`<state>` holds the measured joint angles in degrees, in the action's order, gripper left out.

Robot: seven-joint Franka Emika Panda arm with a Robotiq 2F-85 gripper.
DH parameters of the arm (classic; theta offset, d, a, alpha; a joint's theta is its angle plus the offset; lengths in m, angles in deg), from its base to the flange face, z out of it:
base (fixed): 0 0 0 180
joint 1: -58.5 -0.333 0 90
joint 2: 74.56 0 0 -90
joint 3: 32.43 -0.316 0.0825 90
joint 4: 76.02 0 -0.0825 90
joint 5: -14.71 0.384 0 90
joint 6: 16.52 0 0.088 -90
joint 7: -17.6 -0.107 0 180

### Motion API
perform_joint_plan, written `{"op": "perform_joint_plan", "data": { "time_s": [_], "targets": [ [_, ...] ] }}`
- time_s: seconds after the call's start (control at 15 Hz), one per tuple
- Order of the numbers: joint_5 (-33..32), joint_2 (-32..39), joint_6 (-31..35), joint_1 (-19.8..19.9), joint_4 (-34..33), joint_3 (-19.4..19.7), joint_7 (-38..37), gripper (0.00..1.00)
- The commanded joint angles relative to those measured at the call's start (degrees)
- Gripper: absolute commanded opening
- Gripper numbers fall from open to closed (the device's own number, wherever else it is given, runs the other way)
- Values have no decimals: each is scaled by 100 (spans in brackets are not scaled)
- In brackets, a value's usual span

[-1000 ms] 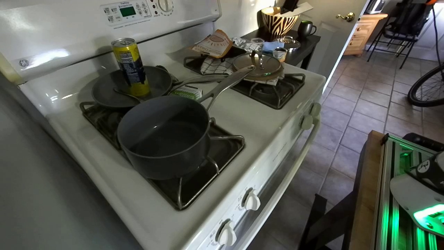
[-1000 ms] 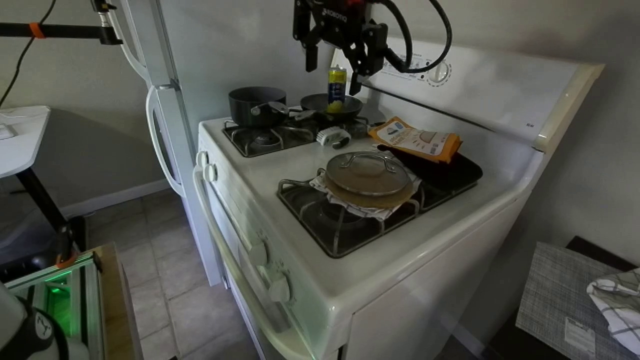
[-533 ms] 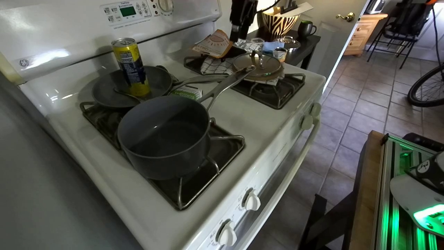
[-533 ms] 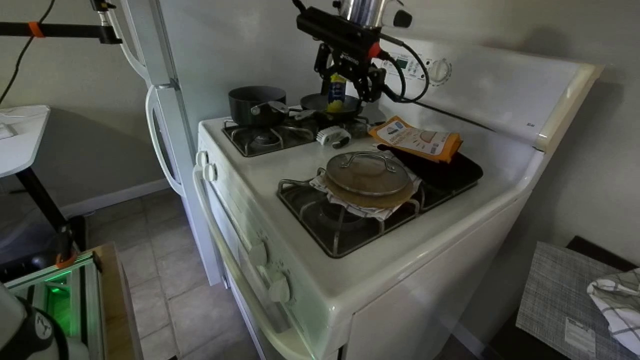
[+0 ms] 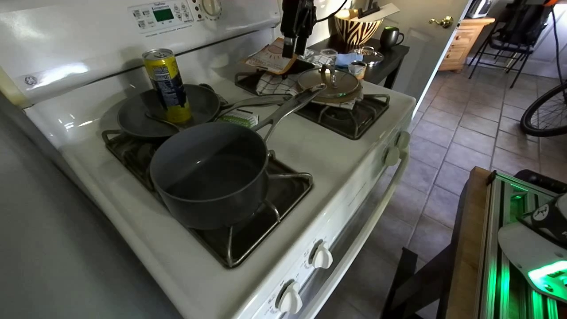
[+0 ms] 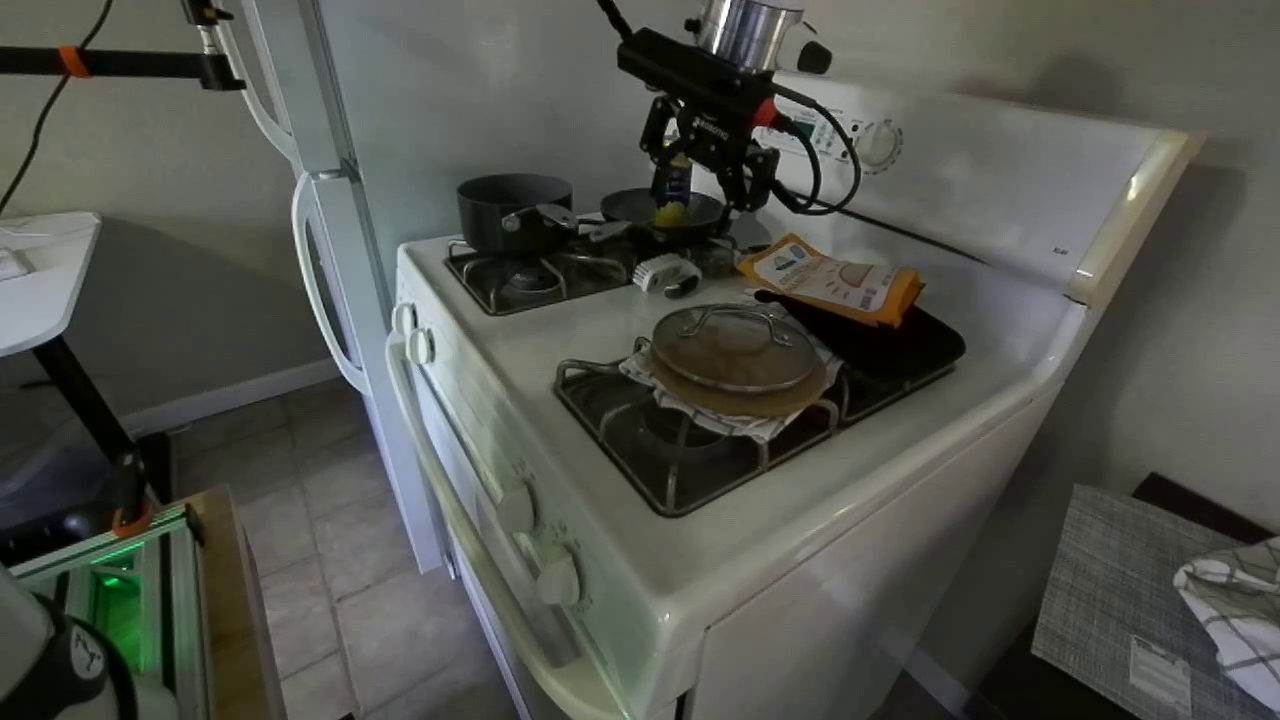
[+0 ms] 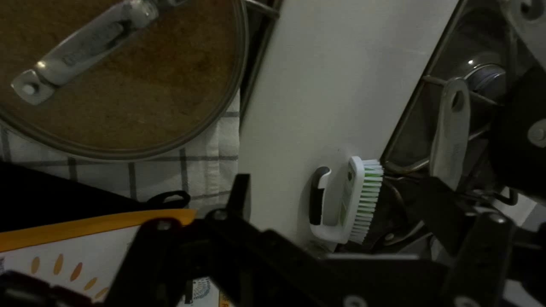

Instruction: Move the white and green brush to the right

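Here we are, a big white stovetop (image 6: 580, 335) for a table, a saucepan (image 5: 208, 190) toward its front left corner, a skillet (image 5: 133, 115) toward the back left one, a glass lid (image 6: 735, 345) nearer the right edge. Above hangs the gripper (image 6: 694, 208), fingers (image 7: 241, 194) spread wide, clasping nothing! A tall can (image 5: 166, 84) stands in the skillet. And there's the white and green brush (image 7: 353, 200), about midway between front and back edges, bristles just beside the left grate (image 5: 290, 175). How high the gripper sits I can't fairly judge. The danger, I'd say: a finger clipping that pan handle (image 7: 450, 136) could jolt the skillet and topple the can, or bristles could snag the left grate.
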<state>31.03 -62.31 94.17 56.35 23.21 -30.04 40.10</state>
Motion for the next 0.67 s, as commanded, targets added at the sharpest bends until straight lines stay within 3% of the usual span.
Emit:
{"op": "perform_joint_plan", "data": {
  "time_s": [0.0, 0.33, 0.47, 0.6],
  "targets": [
    [-122, 294, 69, 94, -233, -255, -240, 100],
    [-303, 1013, 222, 14, -840, -459, -743, 100],
    [-391, 1360, 135, 0, -1155, -527, -900, 73],
    [-498, 1707, 56, -26, -1482, -580, -980, 58]
  ]
}}
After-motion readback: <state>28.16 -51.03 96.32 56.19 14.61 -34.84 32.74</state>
